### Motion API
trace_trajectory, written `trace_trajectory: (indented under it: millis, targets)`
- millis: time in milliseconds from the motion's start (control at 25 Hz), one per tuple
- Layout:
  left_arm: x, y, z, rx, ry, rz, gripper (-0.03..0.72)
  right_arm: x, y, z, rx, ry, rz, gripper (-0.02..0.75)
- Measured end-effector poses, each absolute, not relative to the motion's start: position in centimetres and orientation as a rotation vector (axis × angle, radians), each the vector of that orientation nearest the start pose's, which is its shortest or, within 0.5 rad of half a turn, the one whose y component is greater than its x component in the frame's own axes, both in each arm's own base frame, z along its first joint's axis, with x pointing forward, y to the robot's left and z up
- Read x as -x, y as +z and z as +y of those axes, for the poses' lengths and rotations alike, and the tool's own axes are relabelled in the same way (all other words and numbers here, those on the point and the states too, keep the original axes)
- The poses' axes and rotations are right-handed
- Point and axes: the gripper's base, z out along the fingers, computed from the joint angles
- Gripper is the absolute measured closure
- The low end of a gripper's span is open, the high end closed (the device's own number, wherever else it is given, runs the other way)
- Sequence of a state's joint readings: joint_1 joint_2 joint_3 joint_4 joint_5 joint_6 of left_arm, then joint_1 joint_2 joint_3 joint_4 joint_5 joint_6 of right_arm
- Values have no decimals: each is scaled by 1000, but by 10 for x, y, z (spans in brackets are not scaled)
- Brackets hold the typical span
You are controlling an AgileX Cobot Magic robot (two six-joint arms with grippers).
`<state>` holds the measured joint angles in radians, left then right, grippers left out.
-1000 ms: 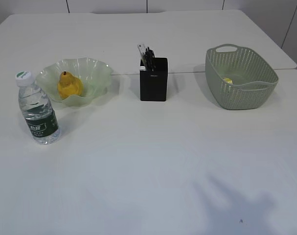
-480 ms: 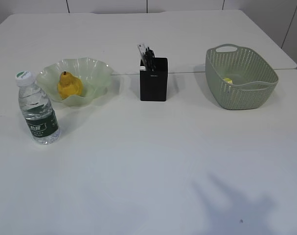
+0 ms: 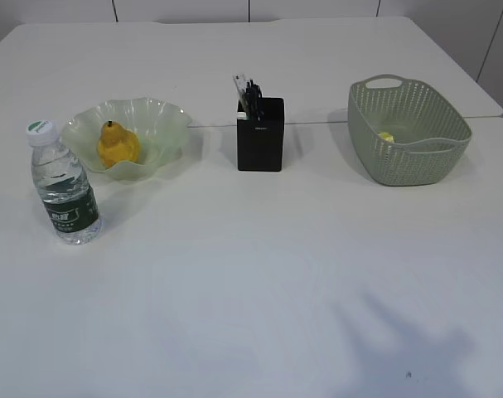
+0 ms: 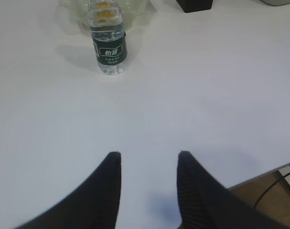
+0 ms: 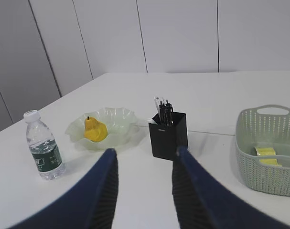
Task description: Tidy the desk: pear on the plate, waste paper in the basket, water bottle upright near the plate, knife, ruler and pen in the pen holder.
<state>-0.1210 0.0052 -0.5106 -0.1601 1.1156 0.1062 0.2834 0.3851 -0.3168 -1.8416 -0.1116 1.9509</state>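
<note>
Both grippers (image 4: 148,155) (image 5: 144,151) spread, empty: pear (image 3: 117,146) on plate (image 3: 170,118), bottle (image 3: 65,186) upright at plate's 7 o'clock — looks done.

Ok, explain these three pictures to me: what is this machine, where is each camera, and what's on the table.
It is a two-armed robot with a pincer on each arm. One camera faces the white tabletop from the front; the other two sit on the wrists, so the dark prongs are the left pincer and right pincer, both open and holding nothing. On the table: a yellow pear in a pale green ruffled glass dish, an upright clear water bottle beside it, a black square pen holder with stationery, and a sage-green woven-pattern basket containing yellow paper.
</note>
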Motion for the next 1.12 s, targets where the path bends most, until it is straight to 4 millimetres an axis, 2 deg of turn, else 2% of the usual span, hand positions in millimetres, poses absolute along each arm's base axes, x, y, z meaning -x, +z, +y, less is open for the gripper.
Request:
trace_trajectory:
  millis: [800,1120]
  targets:
    - [10,277,-12,-250,-202,2074,414,-88,288,35,223,388,1587,421]
    - [10,277,-12,-250,-202,2074,414,-88,291,33,280,294,1544,419]
